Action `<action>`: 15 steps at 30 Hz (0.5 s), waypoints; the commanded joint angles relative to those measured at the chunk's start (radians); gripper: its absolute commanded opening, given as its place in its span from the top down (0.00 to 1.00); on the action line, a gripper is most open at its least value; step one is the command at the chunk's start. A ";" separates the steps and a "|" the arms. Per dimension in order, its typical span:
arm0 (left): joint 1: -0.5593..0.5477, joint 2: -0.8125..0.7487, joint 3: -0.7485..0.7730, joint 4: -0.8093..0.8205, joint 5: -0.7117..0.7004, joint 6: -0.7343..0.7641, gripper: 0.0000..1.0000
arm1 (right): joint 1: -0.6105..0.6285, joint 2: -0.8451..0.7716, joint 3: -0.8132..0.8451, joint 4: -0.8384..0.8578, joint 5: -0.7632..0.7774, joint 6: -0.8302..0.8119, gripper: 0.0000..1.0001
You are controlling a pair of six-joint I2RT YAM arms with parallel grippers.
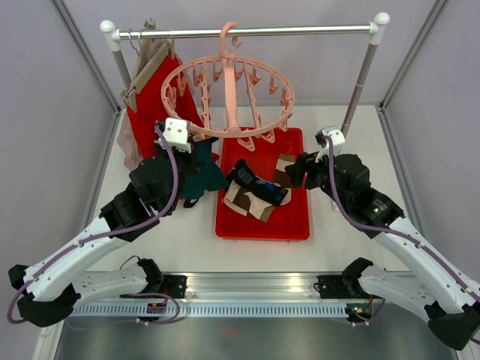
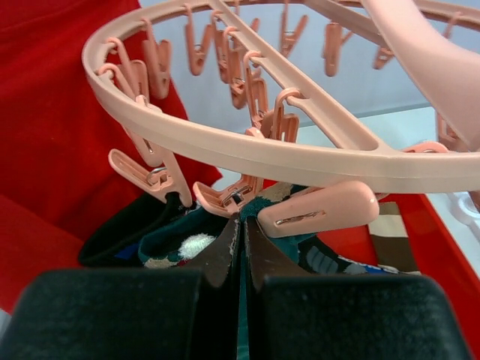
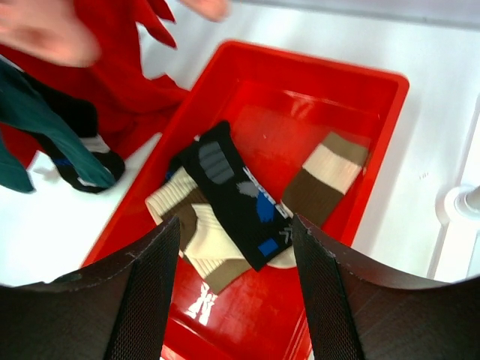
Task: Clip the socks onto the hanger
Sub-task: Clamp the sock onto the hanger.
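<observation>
The pale-pink ring hanger (image 1: 234, 88) hangs from the rail, its clip pegs dangling. My left gripper (image 1: 199, 147) is just under the ring's near-left rim (image 2: 262, 154), shut on a dark teal sock (image 2: 184, 241) whose edge shows between the fingers, right below a clip peg (image 2: 319, 211). A black sock (image 2: 124, 229) hangs beside it. My right gripper (image 1: 298, 169) hovers open over the red tray (image 1: 259, 226), holding nothing. Below it in the tray (image 3: 277, 127) lie a black sock with blue and white markings (image 3: 232, 191) and brown-and-cream socks (image 3: 326, 174).
A red garment (image 1: 154, 101) hangs on a wooden hanger at the rail's left end, close behind the left gripper. The rail (image 1: 300, 31) rests on two uprights; the right post (image 1: 358, 90) stands behind the right gripper. Grey walls close in both sides.
</observation>
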 commanded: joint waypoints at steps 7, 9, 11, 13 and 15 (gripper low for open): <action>0.089 0.030 -0.004 0.035 0.037 0.005 0.98 | 0.001 0.076 -0.107 0.055 0.026 0.067 0.35; 0.116 0.043 -0.004 0.022 0.065 -0.015 0.98 | 0.001 0.116 -0.133 0.068 0.025 0.094 0.36; 0.131 0.063 -0.003 0.019 0.093 -0.065 0.98 | 0.001 0.159 -0.151 0.089 0.026 0.112 0.37; 0.140 0.075 0.000 0.019 0.117 -0.081 0.98 | 0.002 0.185 -0.179 0.108 0.025 0.136 0.38; 0.157 0.089 0.005 0.021 0.133 -0.104 0.97 | 0.005 0.220 -0.208 0.143 0.023 0.166 0.38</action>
